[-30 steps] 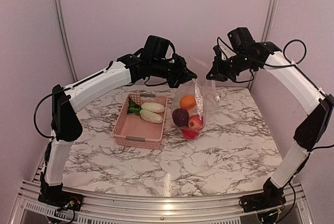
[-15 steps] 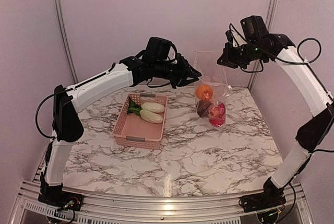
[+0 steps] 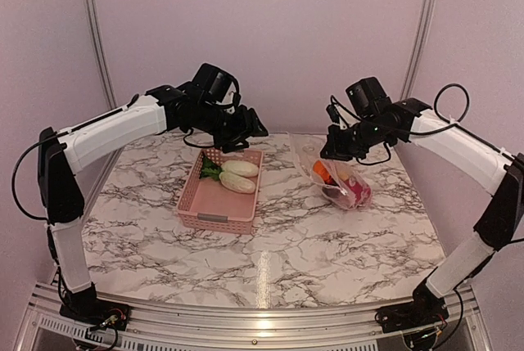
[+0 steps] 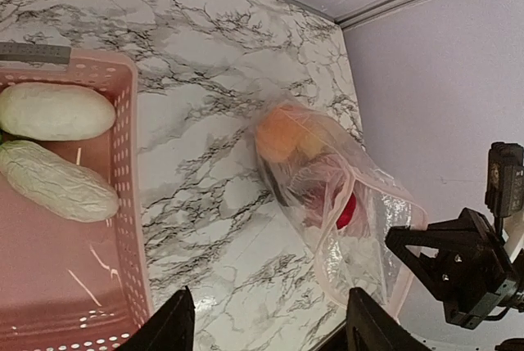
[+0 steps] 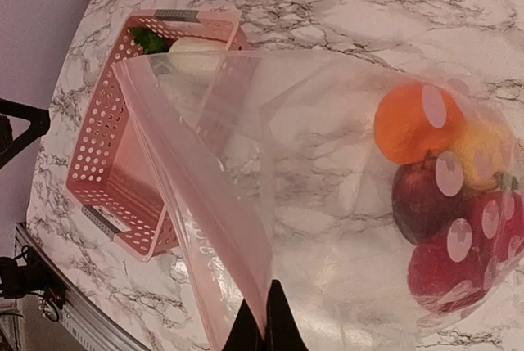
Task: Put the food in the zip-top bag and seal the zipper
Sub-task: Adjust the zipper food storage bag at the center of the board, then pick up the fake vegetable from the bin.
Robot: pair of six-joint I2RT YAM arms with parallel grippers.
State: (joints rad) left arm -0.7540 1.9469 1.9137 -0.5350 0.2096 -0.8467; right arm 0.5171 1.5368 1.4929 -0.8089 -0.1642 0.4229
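The clear zip-top bag (image 3: 342,181) lies on the table at the right with an orange (image 5: 409,122), a yellow (image 5: 483,150), a dark purple (image 5: 426,195) and a red (image 5: 458,261) piece of food inside. My right gripper (image 5: 267,322) is shut on the bag's mouth edge, where the zipper (image 5: 184,220) strip runs. That mouth stands open toward the basket. My left gripper (image 4: 270,330) is open and empty, hovering over the bare table between the basket and the bag (image 4: 327,179). Two white oblong pieces (image 4: 53,110) (image 4: 57,179) and a leafy green one (image 5: 147,38) lie in the pink basket (image 3: 214,204).
The pink lattice basket (image 4: 127,163) stands left of centre, a hand's width from the bag. A wall and metal posts close in the far side of the table. The right arm (image 4: 467,269) shows beyond the bag in the left wrist view.
My left gripper has opened, let go of the bag and drawn back left toward the basket. My right gripper has lowered the bag, which now rests on the table.
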